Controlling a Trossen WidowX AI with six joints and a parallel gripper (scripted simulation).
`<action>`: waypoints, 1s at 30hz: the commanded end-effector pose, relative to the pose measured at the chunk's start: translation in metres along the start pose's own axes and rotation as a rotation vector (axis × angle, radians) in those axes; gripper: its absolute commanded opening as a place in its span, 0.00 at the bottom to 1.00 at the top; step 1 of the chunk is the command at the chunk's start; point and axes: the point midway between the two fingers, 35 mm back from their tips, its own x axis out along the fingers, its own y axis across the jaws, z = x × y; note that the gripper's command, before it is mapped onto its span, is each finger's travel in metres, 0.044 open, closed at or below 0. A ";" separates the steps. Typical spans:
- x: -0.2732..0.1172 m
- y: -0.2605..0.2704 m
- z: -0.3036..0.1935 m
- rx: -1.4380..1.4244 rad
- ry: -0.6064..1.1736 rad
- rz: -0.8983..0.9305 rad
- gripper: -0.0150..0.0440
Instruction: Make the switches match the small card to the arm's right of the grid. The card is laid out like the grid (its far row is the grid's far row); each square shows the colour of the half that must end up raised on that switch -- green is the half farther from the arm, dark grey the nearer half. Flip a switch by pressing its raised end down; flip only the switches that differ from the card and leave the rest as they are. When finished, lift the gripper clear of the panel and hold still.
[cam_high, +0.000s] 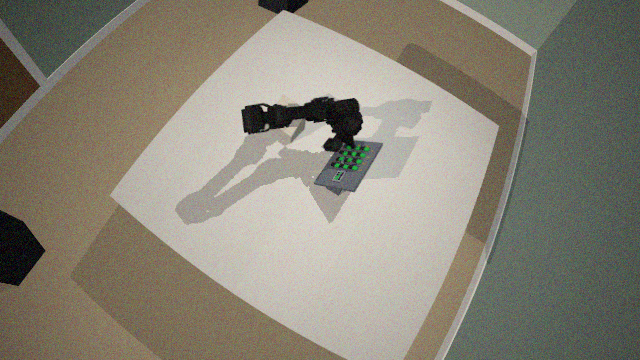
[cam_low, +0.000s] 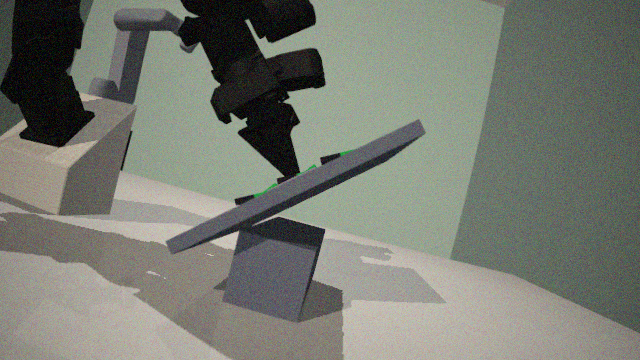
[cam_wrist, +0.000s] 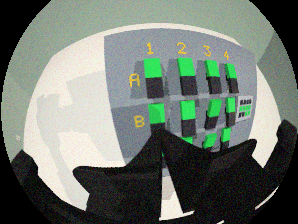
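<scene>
The tilted grey panel (cam_high: 350, 183) (cam_low: 220, 225) (cam_wrist: 117, 55) bears a grid of green and dark switches. My gripper (cam_high: 353, 145) (cam_low: 296, 173) (cam_wrist: 158, 133) is shut and holds nothing; its tips are at the dark nearer half of switch B1 (cam_wrist: 156, 114), touching or nearly so. Switch A1 (cam_wrist: 152, 68) and the rest of row A stand beyond the tips. The fingers hide part of row C; switch C4 (cam_wrist: 226, 135) shows at the right. The card (cam_high: 338, 176) (cam_wrist: 245, 108) seems to show a dark far row, a green middle row, and a nearer row dark left, green right.
A grey block (cam_low: 270, 275) supports the panel from below. The arm's pale base block (cam_low: 35, 175) stands to the left in the exterior view. Yellow numbers and letters mark the columns and rows. Neighbouring switches stand close around the fingertips.
</scene>
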 end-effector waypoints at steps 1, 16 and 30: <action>0.001 0.001 0.000 -0.002 -0.001 0.004 0.25; 0.001 0.000 0.000 0.001 0.000 0.001 0.25; -0.063 0.001 0.003 -0.002 0.027 0.007 0.25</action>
